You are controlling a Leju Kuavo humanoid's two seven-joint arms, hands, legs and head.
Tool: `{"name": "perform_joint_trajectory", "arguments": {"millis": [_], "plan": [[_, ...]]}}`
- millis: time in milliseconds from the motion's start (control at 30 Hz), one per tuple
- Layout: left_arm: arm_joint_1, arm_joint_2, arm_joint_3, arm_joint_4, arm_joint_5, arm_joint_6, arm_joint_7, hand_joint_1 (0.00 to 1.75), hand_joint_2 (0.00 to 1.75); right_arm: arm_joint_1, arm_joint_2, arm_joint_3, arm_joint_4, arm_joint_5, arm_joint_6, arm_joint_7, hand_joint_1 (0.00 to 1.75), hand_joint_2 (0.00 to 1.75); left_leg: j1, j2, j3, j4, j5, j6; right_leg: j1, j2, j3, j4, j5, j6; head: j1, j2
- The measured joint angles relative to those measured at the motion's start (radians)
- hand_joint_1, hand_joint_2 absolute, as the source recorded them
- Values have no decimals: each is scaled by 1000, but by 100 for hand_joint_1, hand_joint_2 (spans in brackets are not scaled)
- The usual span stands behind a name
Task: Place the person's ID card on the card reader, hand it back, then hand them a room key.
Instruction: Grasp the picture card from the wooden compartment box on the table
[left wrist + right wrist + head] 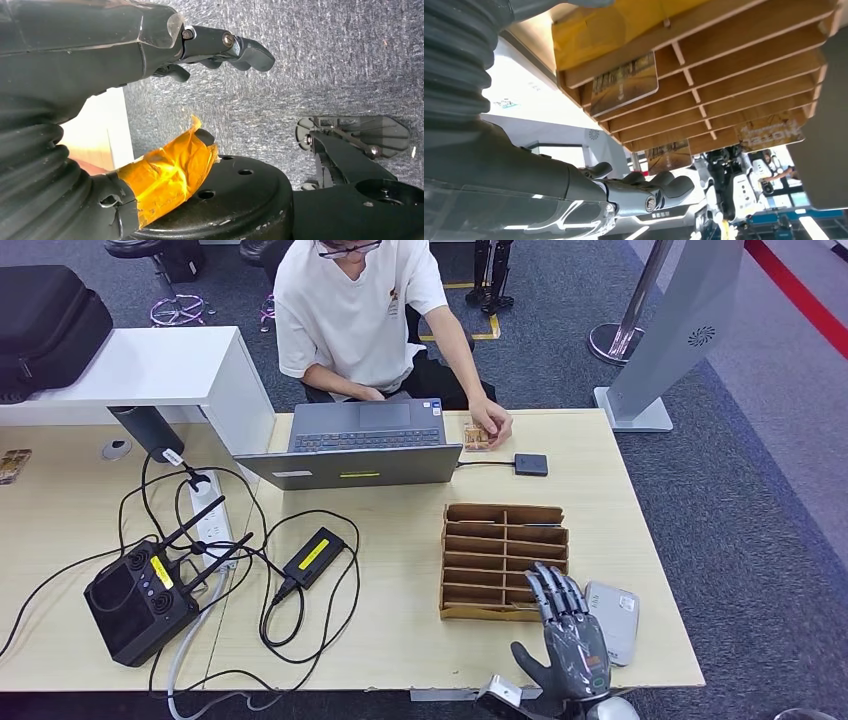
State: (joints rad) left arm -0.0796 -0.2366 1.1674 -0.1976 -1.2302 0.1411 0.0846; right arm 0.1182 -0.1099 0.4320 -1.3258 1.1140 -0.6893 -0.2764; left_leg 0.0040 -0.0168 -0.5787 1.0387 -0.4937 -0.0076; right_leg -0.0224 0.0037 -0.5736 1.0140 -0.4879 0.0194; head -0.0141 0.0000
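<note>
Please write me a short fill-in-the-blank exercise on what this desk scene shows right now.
1. The person's hand holds a card beside the open ____.
2. The right hand hovers with nothing in it by the near edge of the wooden ____.
3. The grey card reader lies on the table to the ____ of the organizer.

Missing words: laptop; organizer; right

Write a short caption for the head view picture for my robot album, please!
Robot's right hand hovers open by the wooden card rack while a person holds a card.
</note>
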Motion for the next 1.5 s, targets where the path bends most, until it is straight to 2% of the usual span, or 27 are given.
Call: {"name": "perform_joint_trajectory", "arguments": {"millis": [367, 733, 767, 867, 900, 1500], "plan": [[0, 2, -9, 0, -14, -8, 0, 0, 175, -60, 50, -124, 62, 20, 0, -47, 0, 175, 0, 0, 0, 0, 0, 0, 0, 0, 0, 0, 0, 0, 0, 0], [0, 3, -9, 0, -15, -9, 0, 0, 175, -66, 59, -157, 77, 17, 0, -46, 0, 175, 0, 0, 0, 0, 0, 0, 0, 0, 0, 0, 0, 0, 0, 0], [0, 3, -9, 0, -15, -9, 0, 0, 175, -66, 59, -158, 77, 17, 0, -46, 6, 175, 0, 0, 0, 0, 0, 0, 0, 0, 0, 0, 0, 0, 0, 0], [0, 4, -9, 0, -15, -9, 0, 0, 175, -65, 59, -159, 77, 17, 0, -45, 136, 175, 0, 0, 0, 0, 0, 0, 0, 0, 0, 0, 0, 0, 0, 0], [0, 4, -9, 0, -15, -10, 0, 0, 175, -65, 59, -159, 77, 17, 0, -45, 175, 175, 0, 0, 0, 0, 0, 0, 0, 0, 0, 0, 0, 0, 0, 0], [0, 4, -9, 0, -16, -12, 0, 0, 175, -48, 59, -159, 70, -8, 0, -27, 175, 175, 0, 0, 0, 0, 0, 0, 0, 0, 0, 0, 0, 0, 0, 0]]}}
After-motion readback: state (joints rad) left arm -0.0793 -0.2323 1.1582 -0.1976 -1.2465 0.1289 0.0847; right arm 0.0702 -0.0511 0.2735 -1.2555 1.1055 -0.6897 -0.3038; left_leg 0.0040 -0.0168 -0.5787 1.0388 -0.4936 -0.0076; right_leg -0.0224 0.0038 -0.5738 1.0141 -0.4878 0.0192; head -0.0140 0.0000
